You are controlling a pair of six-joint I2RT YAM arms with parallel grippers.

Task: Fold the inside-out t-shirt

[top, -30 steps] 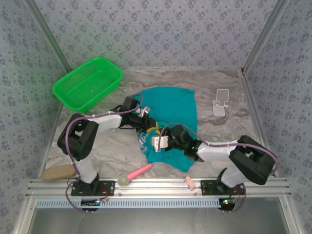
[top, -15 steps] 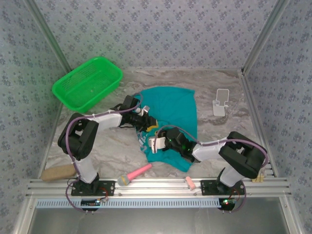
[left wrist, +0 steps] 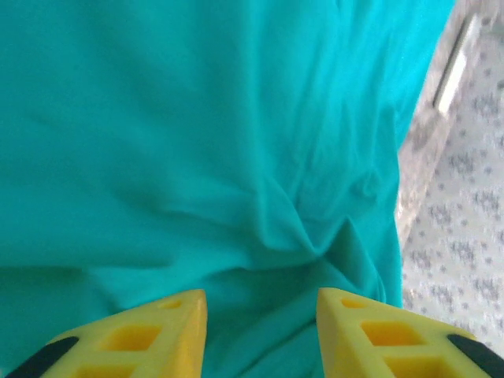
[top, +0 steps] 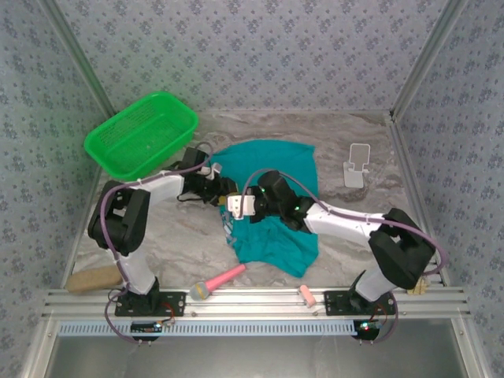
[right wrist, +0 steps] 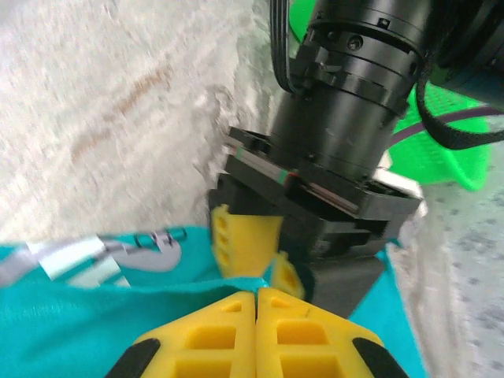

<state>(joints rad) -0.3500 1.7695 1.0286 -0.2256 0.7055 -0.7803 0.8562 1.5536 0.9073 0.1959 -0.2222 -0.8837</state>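
The teal t-shirt [top: 277, 167] lies crumpled in the middle of the table, and a grey label [right wrist: 110, 253] shows on its cloth. My left gripper [top: 224, 188] hovers at the shirt's left edge. In the left wrist view this gripper [left wrist: 261, 304] is open, its yellow fingers [left wrist: 169, 319] spread over wrinkled teal cloth [left wrist: 197, 118] with nothing between them. My right gripper [top: 232, 207] sits just in front of the left one. In the right wrist view it [right wrist: 257, 294] is shut, with a raised edge of the t-shirt [right wrist: 79, 315] pinched at its tips.
A green mesh basket [top: 142, 134] stands at the far left. A white stand [top: 356, 164] is at the right. A pink tool [top: 217, 281] and a brown block [top: 90, 277] lie near the front rail. The left arm's wrist [right wrist: 346, 102] looms close ahead of the right fingers.
The right gripper has shut and moved up the shirt toward the far left, dragging cloth with it. The left gripper has drawn back to the left and opened.
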